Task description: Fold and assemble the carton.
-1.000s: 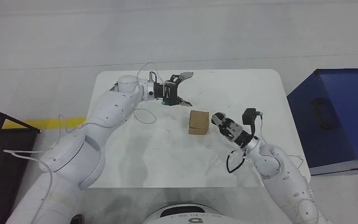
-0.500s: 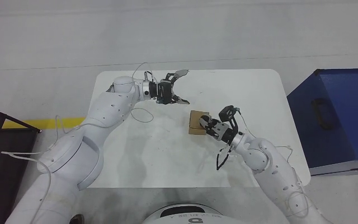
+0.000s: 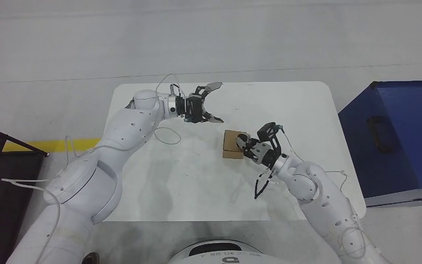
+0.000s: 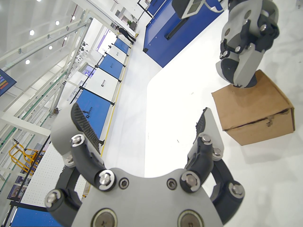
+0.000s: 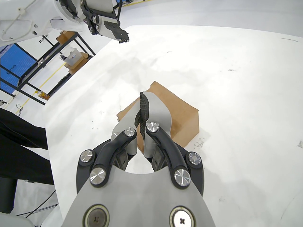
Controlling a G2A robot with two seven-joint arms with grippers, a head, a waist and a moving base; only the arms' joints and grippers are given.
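Note:
A small brown carton [image 3: 232,144] stands closed on the white table [image 3: 297,112], a little right of centre. My right gripper [image 3: 244,141] is shut, its tips resting on the carton's top at the right edge. In the right wrist view the shut fingers [image 5: 143,106] lie over the carton [image 5: 183,115]. My left gripper [image 3: 213,103] hovers open behind and to the left of the carton, holding nothing. The left wrist view shows its spread fingers [image 4: 81,119], the carton [image 4: 258,109] beyond, and the right gripper [image 4: 239,81] pressing down on it.
A blue bin [image 3: 389,142] stands on the floor off the table's right side. A black rack [image 3: 13,146] sits at the left edge by a yellow floor line [image 3: 66,144]. Bare tabletop surrounds the carton.
The right gripper has moved left from beside the carton onto its top edge. The left gripper has drawn back slightly to the left and stays open.

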